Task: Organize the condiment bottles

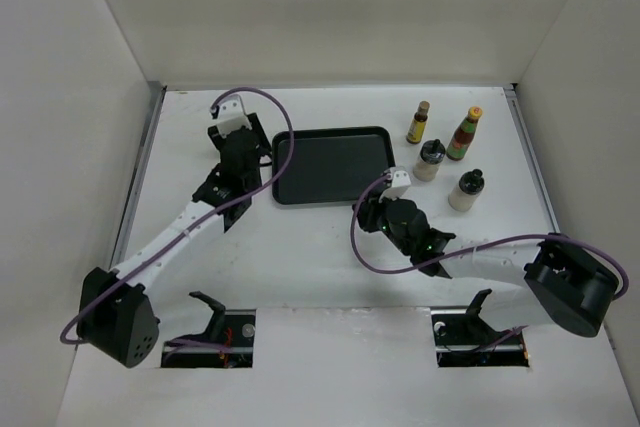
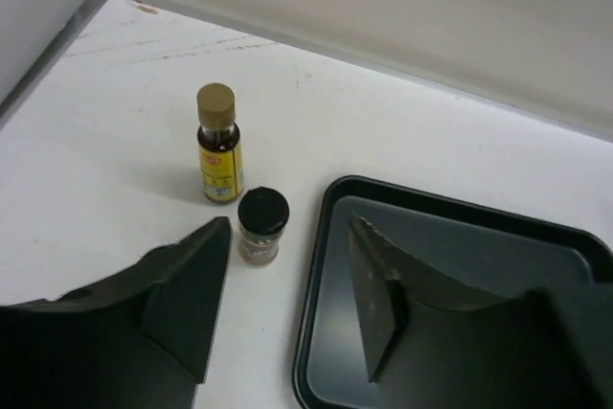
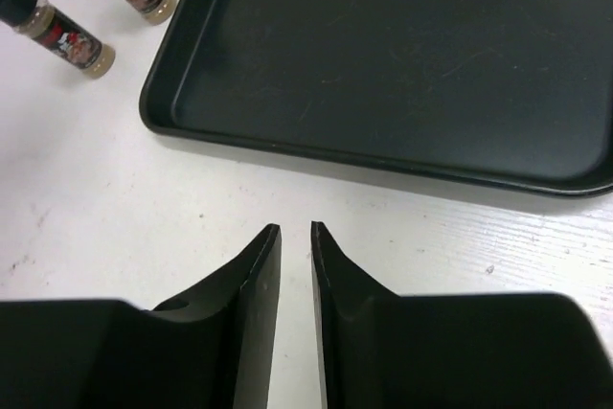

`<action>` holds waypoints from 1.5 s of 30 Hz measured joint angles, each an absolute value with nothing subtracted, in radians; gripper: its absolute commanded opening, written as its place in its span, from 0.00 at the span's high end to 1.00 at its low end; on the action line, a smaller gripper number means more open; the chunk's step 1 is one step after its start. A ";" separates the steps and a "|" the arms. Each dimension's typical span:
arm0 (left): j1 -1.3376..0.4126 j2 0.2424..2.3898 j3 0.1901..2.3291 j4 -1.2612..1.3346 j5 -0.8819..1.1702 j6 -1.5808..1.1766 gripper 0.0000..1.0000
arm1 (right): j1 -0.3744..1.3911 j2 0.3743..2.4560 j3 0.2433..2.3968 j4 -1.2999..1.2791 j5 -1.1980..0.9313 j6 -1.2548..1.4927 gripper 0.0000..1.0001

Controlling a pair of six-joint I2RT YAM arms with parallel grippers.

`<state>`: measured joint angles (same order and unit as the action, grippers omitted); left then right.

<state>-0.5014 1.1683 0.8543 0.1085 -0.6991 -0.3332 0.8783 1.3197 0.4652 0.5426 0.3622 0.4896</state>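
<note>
Nothing seems done yet: the tray (image 1: pixel 330 167) is empty, four bottles (image 1: pixel 431 160) at its 3 o'clock, three at 9 o'clock, left gripper (image 2: pixel 289 261) wide, right gripper (image 3: pixel 295 229) narrow, both empty.

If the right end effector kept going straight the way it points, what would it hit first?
The right end effector would likely meet the black tray's floor, directly ahead; its height is unclear.

Black tray (image 1: pixel 335 169), dark-brown bottle (image 2: pixel 219 144) with yellow label, red bottle (image 1: pixel 464 135) with green neck and yellow cap, white table (image 1: pixel 300 252).
</note>
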 measured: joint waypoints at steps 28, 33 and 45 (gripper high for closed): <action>-0.342 1.681 1.052 0.101 -0.578 -0.364 0.34 | 0.933 1.394 0.505 0.577 0.216 0.440 0.35; -0.327 1.723 1.054 0.102 -0.570 -0.368 0.44 | 0.933 1.396 0.506 0.579 0.216 0.440 0.35; -0.366 1.657 1.033 0.141 -0.605 -0.363 0.70 | 0.933 1.401 0.506 0.587 0.216 0.440 0.35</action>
<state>-0.3660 1.6569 1.0328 0.1413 -0.6048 -0.3634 0.9329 1.4010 0.5064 0.5865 0.2157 0.4404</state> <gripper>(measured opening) 0.418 0.655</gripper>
